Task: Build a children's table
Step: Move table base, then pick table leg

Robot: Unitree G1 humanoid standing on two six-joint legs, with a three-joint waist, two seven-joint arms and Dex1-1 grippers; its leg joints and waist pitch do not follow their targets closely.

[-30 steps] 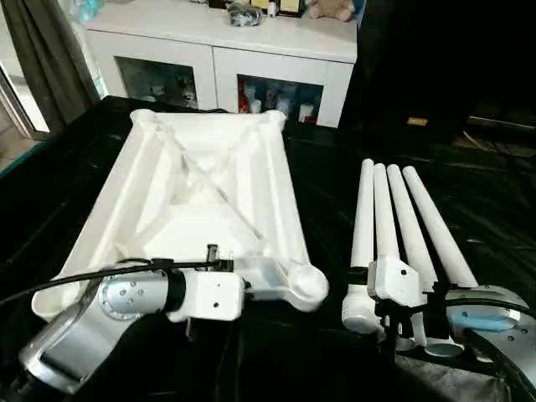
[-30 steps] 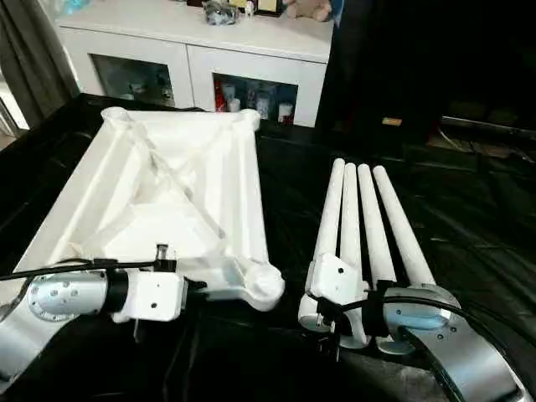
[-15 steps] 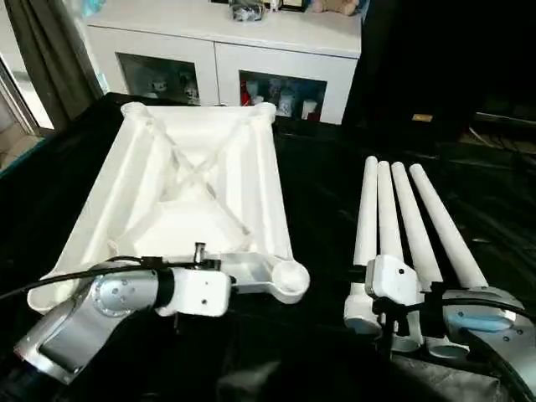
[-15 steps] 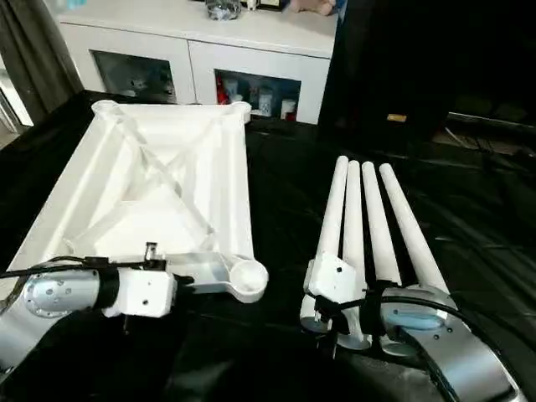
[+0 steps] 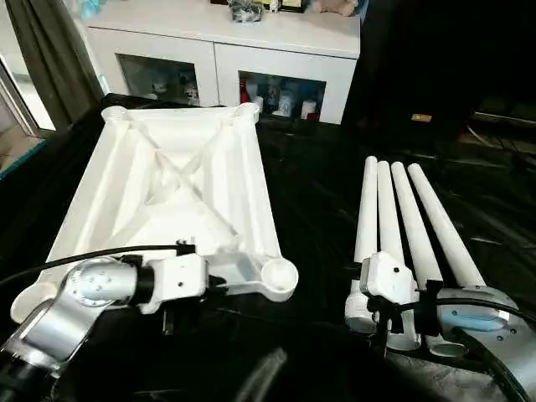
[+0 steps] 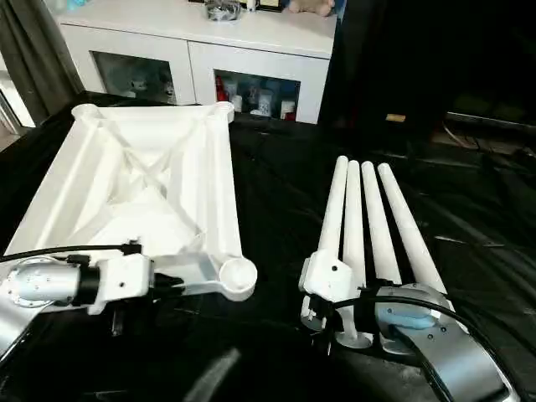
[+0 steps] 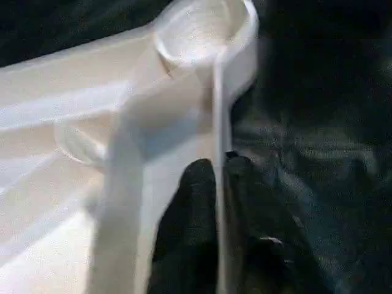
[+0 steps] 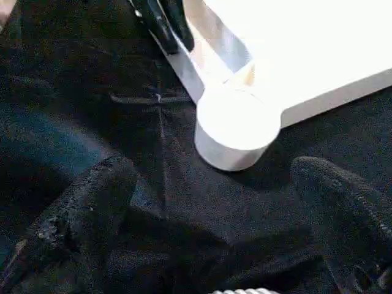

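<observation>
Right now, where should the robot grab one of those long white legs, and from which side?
Grab the leftmost leg, a little above its near end, coming down from above. The four legs lie flat side by side, with narrow gaps between them. The open right tool already sits near those ends.

surface: black cloth spread under everything, creased and glossy | back: white cabinet with glass doors, small bottles and jars behind the panes; dark small items and a plush toy on its top | left edge: grey curtain
</observation>
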